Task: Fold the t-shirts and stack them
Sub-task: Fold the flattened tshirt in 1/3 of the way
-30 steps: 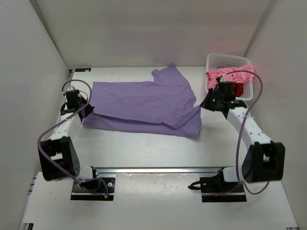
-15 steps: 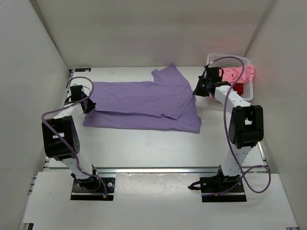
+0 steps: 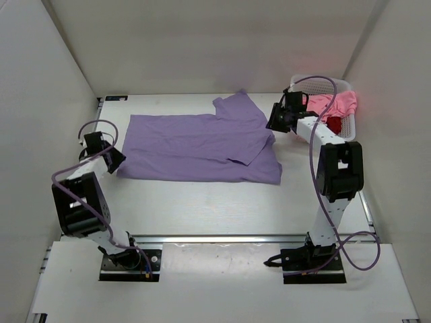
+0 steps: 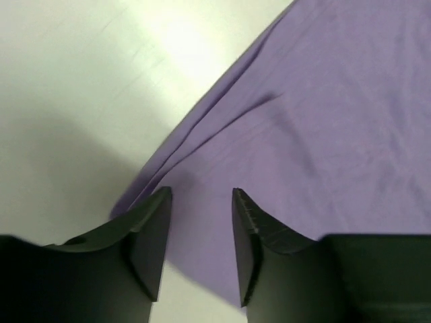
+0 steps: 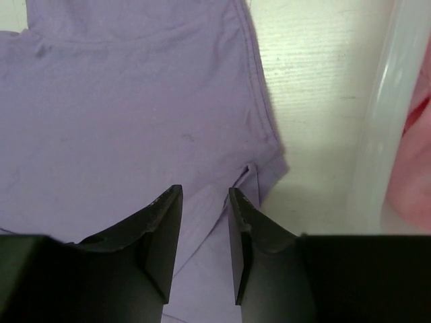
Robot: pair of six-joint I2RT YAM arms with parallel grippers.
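Parted halfway over the lavender t-shirt (image 3: 195, 145), folded flat mid-table: left gripper (image 3: 114, 158) at its left edge, right gripper (image 3: 273, 123) at its far right corner, gripping nothing, likely to let the fold settle. Pink t-shirt (image 3: 333, 104), dark red t-shirt (image 3: 335, 124) waiting far right in basket (image 3: 316, 82).

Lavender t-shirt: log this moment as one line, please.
lavender t-shirt: folded over, flat on table | left gripper: open above its left edge | right gripper: open above its right edge | pink t-shirt: in basket

Bright, even lighting; wrist views slightly soft.
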